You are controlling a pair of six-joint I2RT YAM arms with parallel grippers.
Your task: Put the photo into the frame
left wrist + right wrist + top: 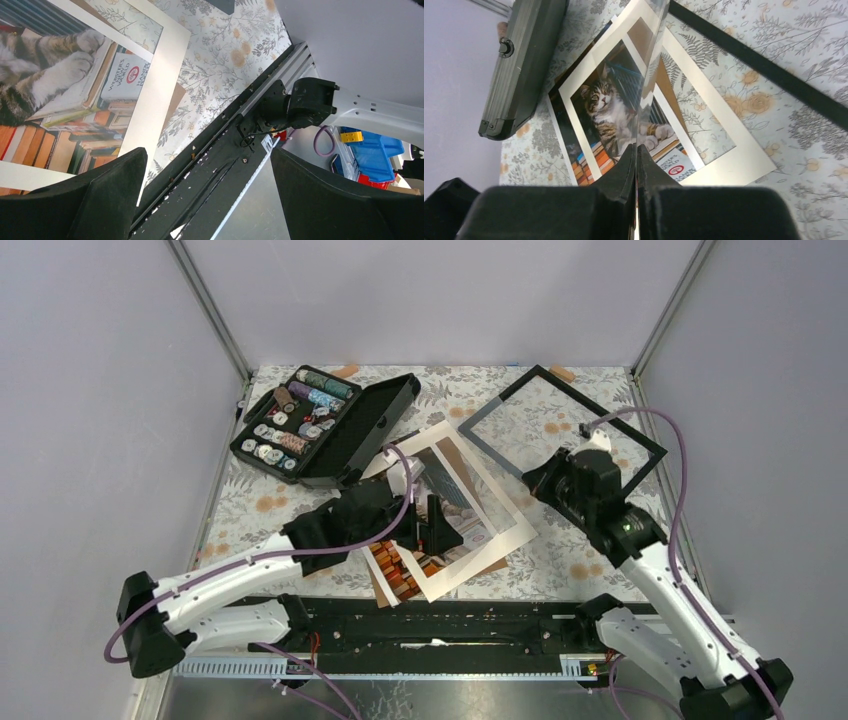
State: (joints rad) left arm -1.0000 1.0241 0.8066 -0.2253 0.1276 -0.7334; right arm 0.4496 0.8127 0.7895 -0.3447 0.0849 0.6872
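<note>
In right end effector (636,150), clear pane (649,50)

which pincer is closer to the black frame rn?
Right. The right pincer, shut on a clear pane, sits at the near edge of the black frame; the left pincer is off to its left, over the photo.

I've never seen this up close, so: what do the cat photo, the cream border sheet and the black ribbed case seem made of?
The rectangular cat photo: thin paper print, its white border lying flat. The cream rectangular mat: matte card, with a cleanly cut window. The black ribbed case: probably hard plastic, possibly metal; dull sheen on its ribs.
</note>
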